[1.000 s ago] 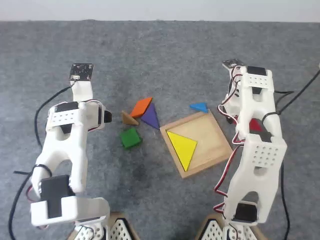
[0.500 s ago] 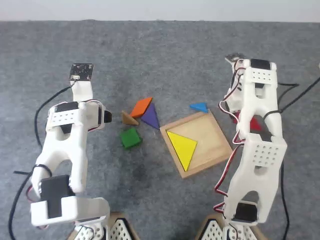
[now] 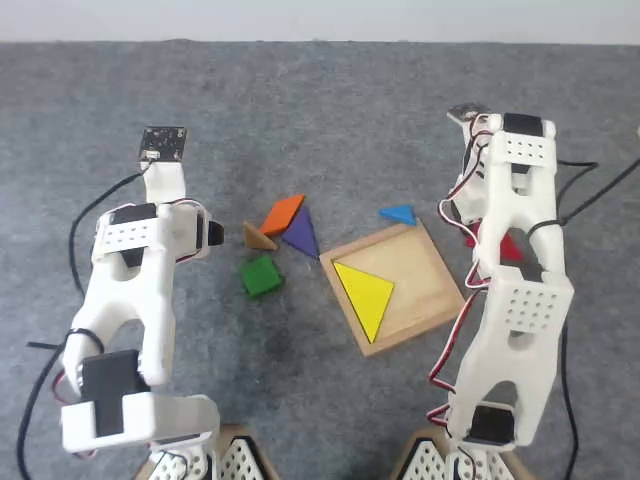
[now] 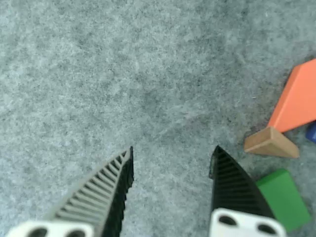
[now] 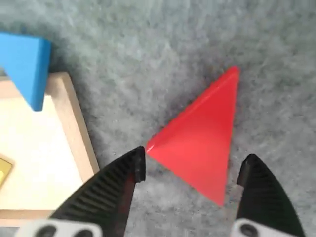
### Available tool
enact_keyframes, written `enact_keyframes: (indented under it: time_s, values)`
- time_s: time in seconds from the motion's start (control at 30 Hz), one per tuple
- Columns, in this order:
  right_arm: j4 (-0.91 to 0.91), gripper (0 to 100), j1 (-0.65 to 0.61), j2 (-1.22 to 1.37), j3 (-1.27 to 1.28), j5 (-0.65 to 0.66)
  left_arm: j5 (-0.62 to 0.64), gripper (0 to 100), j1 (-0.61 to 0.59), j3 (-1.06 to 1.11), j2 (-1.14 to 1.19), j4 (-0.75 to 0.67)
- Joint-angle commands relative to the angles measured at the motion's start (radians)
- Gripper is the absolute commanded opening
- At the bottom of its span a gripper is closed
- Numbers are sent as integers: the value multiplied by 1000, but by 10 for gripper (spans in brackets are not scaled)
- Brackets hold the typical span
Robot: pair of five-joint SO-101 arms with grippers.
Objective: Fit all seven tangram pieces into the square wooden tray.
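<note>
One piece, the yellow triangle (image 3: 366, 296), lies in the tray (image 3: 430, 262). The right tool (image 5: 195, 155) stands wide astride the red triangle (image 5: 200, 140); next it should close and lift. The left tool (image 4: 173, 150) is wide too.

Yellow triangle (image 3: 365, 295) flat inside wooden tray (image 3: 422, 268); blue triangle (image 3: 399, 213) and red triangle (image 5: 200, 143) just outside.

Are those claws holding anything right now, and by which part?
Nothing is held. The right gripper is open astride the red triangle; the left gripper is open above bare carpet.
</note>
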Motion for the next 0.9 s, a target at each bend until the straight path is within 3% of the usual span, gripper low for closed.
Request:
enact_keyframes:
  time_s: [0.0, 0.3, 0.87]
  values:
    - [-33, 299, -18, 18, -18, 21, -12, 247, -6, -7, -3, -21]
    - [-25, 397, -31, 35, -18, 51, -12, 247, -6, -7, -3, -21]
    - [-38, 378, -2, 108, -18, 49, -12, 247, -6, -7, -3, -21]
